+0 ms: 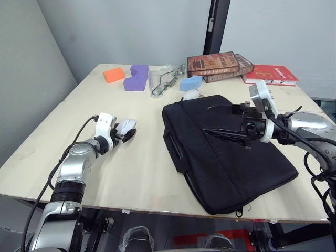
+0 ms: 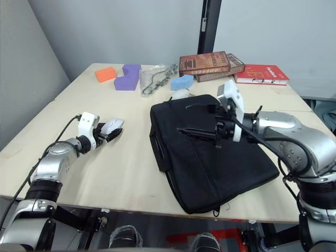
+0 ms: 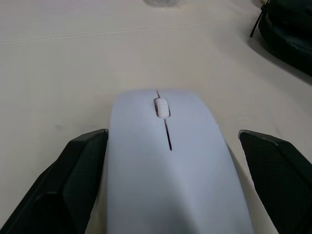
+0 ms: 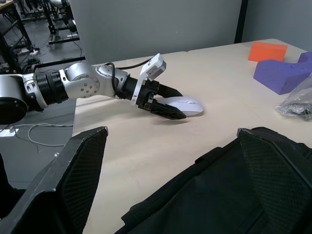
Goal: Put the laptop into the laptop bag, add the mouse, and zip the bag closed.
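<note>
Two wide-open grippers: left gripper (image 1: 127,132) straddling the mouse (image 3: 168,161), right gripper (image 1: 210,133) empty above the laptop bag (image 1: 231,168)

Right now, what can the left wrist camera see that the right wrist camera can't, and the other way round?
The left wrist view shows the mouse's scroll wheel and grey centre line up close. The right wrist view shows the whole left gripper with jaws open around the mouse, plus the orange block, purple block and plastic bag. Both show the mouse, the table and the laptop bag.
</note>
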Motion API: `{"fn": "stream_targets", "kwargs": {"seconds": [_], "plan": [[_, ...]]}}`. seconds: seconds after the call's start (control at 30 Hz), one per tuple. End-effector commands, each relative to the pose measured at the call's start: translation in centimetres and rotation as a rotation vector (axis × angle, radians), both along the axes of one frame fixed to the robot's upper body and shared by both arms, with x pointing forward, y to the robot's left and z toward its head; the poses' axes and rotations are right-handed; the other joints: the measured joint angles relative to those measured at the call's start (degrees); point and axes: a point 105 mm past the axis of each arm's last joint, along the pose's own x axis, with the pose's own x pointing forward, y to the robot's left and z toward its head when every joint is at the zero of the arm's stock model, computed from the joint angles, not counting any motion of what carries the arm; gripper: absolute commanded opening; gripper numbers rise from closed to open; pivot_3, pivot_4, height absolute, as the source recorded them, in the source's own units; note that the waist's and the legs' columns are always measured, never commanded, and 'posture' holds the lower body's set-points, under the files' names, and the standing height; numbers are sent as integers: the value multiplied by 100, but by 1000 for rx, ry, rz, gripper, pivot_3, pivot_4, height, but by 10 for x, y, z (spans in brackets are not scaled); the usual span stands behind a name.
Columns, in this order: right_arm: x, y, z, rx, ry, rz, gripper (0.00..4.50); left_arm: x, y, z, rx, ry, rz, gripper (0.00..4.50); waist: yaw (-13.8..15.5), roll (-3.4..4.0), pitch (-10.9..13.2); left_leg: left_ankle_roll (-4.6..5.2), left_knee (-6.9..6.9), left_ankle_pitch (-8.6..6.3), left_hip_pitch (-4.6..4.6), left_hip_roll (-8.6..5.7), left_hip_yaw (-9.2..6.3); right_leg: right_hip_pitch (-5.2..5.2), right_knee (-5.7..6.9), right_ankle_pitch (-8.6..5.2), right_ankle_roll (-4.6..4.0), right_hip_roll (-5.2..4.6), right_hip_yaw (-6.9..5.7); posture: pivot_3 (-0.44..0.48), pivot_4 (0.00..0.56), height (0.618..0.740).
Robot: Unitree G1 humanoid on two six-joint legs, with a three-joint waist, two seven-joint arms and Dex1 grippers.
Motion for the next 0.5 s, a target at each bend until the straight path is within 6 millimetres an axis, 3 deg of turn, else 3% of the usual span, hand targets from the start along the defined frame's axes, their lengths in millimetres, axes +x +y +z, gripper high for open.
{"fn": "stream_targets", "kwargs": {"seconds": [0.03,0.13,0.3,0.5], "plan": [[-5,-4,10,8,-47,-5,4454,1,4,8,18,-41,17,4500,2,0,0,0,0,0,0,0,0,0,0,0,0,0,0,0,150,734],[-6,-5,7,6,-36,-4,4454,0,6,9,30,-43,17,4500,5,0,0,0,0,0,0,0,0,0,-2,0,0,0,0,0,150,734],[-4,-4,6,11,-33,-5,4500,-4,9,10,32,-43,13,2961,-1,0,0,0,-4,0,0,0,0,0,-5,0,1,0,0,0,150,734],[-4,-3,6,17,-29,3,4500,-5,13,17,17,-57,18,2847,-2,0,0,-1,-8,-1,0,0,0,0,-11,0,1,0,-1,0,150,734]]}}
